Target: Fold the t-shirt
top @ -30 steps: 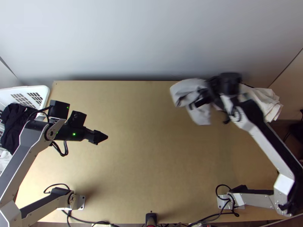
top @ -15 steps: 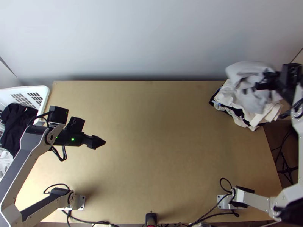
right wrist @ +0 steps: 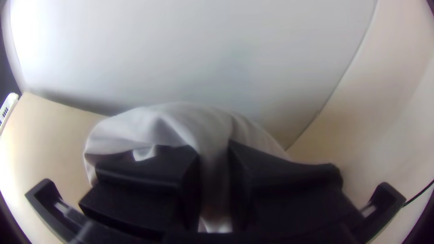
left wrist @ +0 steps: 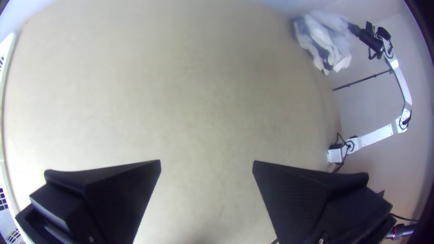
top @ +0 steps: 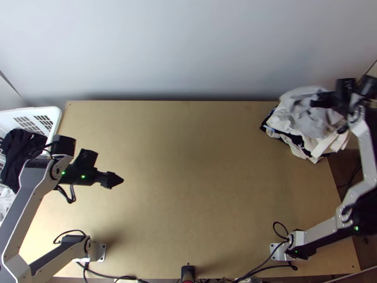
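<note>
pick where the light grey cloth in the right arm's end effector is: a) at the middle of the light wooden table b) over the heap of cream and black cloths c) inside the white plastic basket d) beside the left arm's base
B: the light grey cloth, between the right end effector's fingers, is over the heap of cream and black cloths.

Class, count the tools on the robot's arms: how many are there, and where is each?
2. The left tool is open above the table's left side; the right tool is shut on light cloth at the clothes pile, by the table's far right corner.
</note>
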`<control>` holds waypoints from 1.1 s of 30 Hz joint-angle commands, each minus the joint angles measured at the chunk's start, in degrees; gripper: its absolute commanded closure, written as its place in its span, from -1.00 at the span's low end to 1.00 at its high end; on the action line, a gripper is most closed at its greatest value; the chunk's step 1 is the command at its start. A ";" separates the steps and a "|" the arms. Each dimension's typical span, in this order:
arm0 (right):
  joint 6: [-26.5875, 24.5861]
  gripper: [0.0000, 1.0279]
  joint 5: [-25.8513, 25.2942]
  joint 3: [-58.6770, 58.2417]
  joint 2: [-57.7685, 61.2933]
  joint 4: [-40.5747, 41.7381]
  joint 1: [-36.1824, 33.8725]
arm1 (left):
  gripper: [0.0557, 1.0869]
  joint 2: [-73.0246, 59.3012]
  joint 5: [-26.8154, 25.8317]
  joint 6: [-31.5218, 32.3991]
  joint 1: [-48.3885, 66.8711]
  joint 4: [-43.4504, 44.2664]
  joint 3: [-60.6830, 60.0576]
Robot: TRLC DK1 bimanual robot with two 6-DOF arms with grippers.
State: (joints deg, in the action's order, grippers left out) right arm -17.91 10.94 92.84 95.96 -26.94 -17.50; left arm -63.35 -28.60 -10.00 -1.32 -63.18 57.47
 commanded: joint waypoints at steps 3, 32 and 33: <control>4.46 0.95 -3.38 -3.80 6.78 1.98 7.04 | -0.92 0.33 0.04 -5.38 -7.12 -2.56 -0.08; 6.13 -0.94 5.76 -4.42 -11.59 -10.06 3.43 | -0.92 -0.98 -0.23 -3.98 -4.13 -1.51 0.62; 6.84 -0.94 5.76 -2.22 -10.01 -10.06 3.87 | -0.92 -0.98 -0.23 -3.89 -4.13 -1.60 0.62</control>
State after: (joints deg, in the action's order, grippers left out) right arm -14.24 15.53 81.58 84.68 -35.44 -16.25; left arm -64.42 -28.86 -13.98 -5.61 -64.66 57.95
